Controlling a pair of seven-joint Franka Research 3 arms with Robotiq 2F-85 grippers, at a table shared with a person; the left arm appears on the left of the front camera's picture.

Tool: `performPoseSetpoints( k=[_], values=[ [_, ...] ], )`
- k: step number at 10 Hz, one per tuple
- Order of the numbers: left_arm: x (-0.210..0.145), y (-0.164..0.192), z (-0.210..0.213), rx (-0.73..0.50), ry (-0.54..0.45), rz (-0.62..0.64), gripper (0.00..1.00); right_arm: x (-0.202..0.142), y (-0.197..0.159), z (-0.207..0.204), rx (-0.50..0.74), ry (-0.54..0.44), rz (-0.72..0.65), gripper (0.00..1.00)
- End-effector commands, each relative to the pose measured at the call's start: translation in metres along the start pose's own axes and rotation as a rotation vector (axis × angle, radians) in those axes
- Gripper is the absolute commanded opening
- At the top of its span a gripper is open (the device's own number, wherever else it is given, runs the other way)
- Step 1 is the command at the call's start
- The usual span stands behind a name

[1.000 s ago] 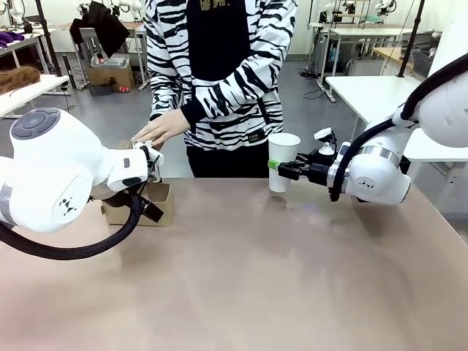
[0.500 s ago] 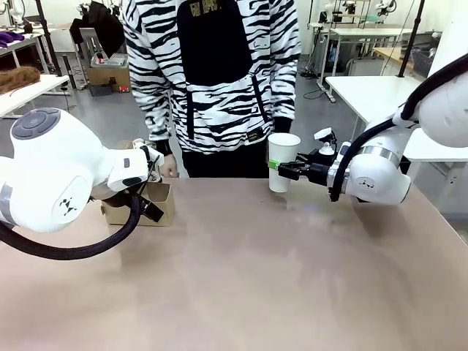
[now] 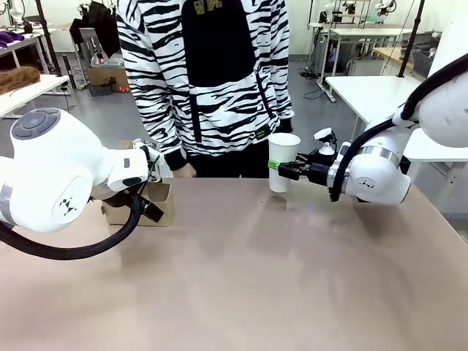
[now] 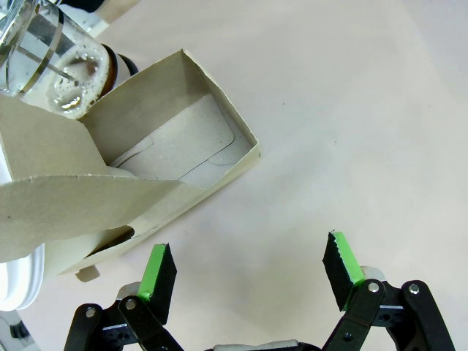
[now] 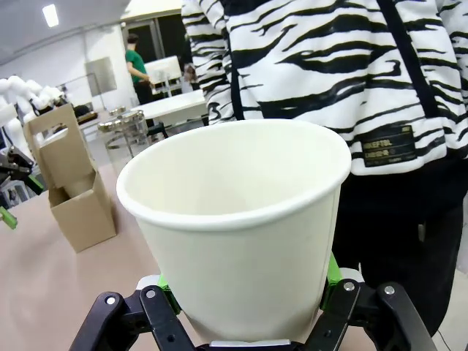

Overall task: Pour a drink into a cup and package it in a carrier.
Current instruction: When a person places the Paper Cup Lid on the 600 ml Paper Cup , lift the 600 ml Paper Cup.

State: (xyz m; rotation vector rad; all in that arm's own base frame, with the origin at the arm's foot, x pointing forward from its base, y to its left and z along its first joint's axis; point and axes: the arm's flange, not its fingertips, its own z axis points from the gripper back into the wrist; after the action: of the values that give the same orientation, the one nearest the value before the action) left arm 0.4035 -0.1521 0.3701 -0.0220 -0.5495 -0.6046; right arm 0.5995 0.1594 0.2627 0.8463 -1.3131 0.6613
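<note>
- Your right gripper [image 3: 281, 167] clamps the tall white paper cup [image 3: 283, 150], upright at the far edge of the table [image 3: 241, 278].
- Your left gripper [image 4: 252, 265] gapes wide and empty beside the brown cardboard carrier [image 4: 168, 150].
- Behind it, the clear glass carafe [image 4: 44, 51] seemingly holds dark drink [image 4: 111, 64].

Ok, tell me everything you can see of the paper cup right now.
The cup is plain white paper, tapered, widest at its rolled rim, with no lid or print. It stands upright near the far edge of the table, before the person. The right gripper grips its lower half from the side, green pads on opposite walls. Seen from the right wrist, the inside looks white and empty. Whether its base rests on the table or hangs just above, I cannot tell.
</note>
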Motion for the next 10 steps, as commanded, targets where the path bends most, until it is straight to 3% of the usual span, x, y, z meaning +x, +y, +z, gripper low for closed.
performPoseSetpoints(
  k=[1, 10],
  values=[
    [-0.0001, 0.0004, 0.0005, -0.002, -0.002, 0.001, 1.0, 0.0039, 0.0025, -0.0007, 0.002, -0.002, 0.003, 0.8],
    [-0.0001, 0.0004, 0.0005, -0.002, -0.002, 0.001, 1.0, 0.0039, 0.0025, -0.0007, 0.002, -0.002, 0.003, 0.8]
  ],
)
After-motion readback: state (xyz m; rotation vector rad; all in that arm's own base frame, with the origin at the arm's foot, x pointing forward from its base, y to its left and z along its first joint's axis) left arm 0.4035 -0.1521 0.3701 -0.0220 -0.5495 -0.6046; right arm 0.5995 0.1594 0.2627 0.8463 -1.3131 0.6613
